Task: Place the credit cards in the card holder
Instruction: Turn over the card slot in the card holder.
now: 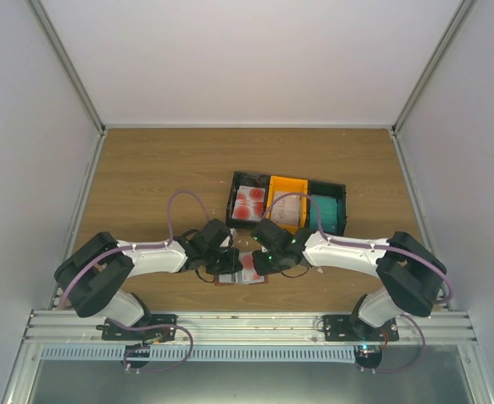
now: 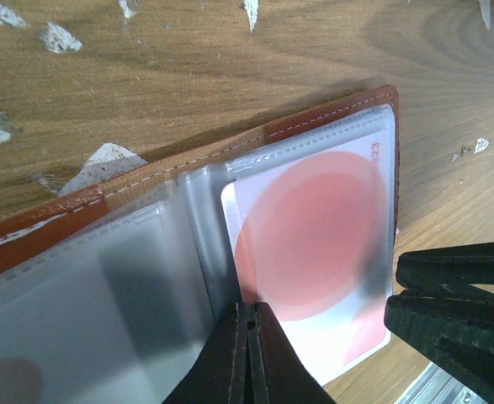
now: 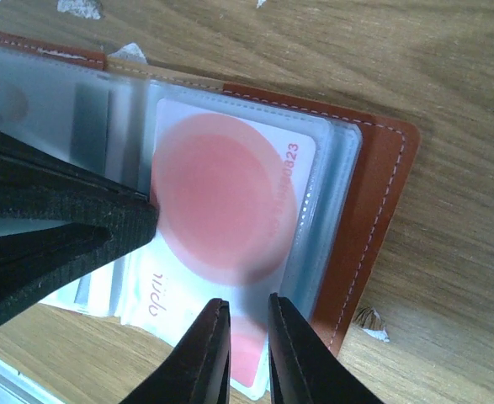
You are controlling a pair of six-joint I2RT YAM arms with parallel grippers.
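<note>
The card holder (image 1: 227, 279) lies open on the wood between both arms, brown leather (image 2: 331, 114) edging clear plastic sleeves (image 3: 373, 210). A white credit card with red blotches (image 2: 314, 236) sits most of the way inside the right-hand sleeve, its near end (image 3: 268, 362) sticking out. My left gripper (image 2: 248, 307) is shut, tips pinching the plastic sleeves by the spine. My right gripper (image 3: 248, 324) hovers over the card's protruding end, jaws a narrow gap apart, the card flat beneath them. More credit cards, red-blotched (image 1: 249, 202) and teal (image 1: 325, 212), lie in trays behind.
A row of trays, two black (image 1: 234, 187) and one orange (image 1: 287, 187), stands just behind the wallet. Small white scraps (image 2: 103, 160) lie scattered on the wood around it. The table's metal front rail (image 1: 247, 324) runs close to the wallet's near side.
</note>
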